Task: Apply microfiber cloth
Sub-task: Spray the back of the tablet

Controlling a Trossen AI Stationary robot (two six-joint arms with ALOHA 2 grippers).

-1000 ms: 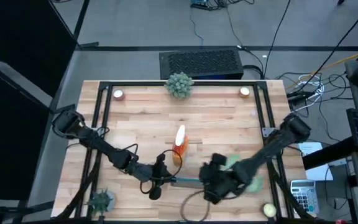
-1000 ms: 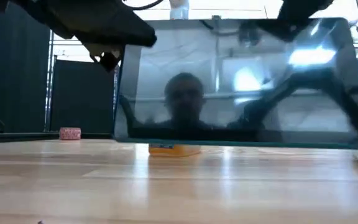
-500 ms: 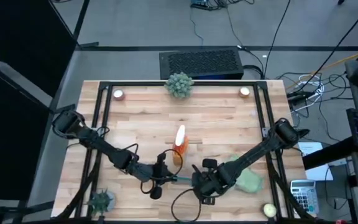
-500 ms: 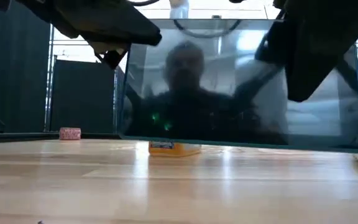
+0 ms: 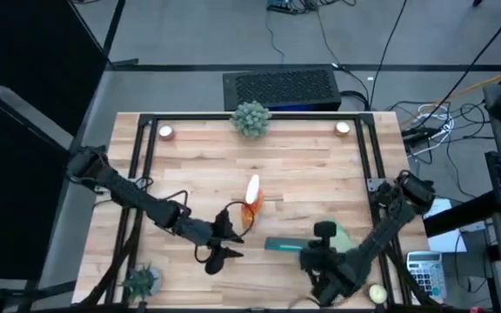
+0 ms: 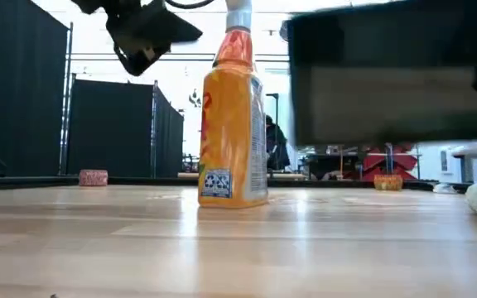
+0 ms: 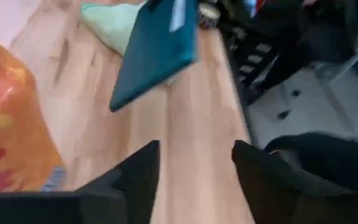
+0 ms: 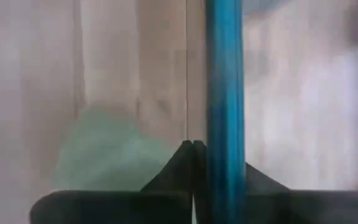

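Teal tablet (image 8: 224,93) is pinched edge-on by the right jaws (image 5: 320,258); left jaws (image 7: 194,163) are spread, empty. Cloth (image 5: 342,239) lies on the worktop (image 5: 303,165), probably under the arm. Thin grip: tablet could be dropped.

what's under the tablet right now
The tablet is held off the table by the right gripper. Below it lie bare wood and the microfiber cloth, partly hidden.

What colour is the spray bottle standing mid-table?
The spray bottle is orange with a white nozzle, and shows best in the low view.
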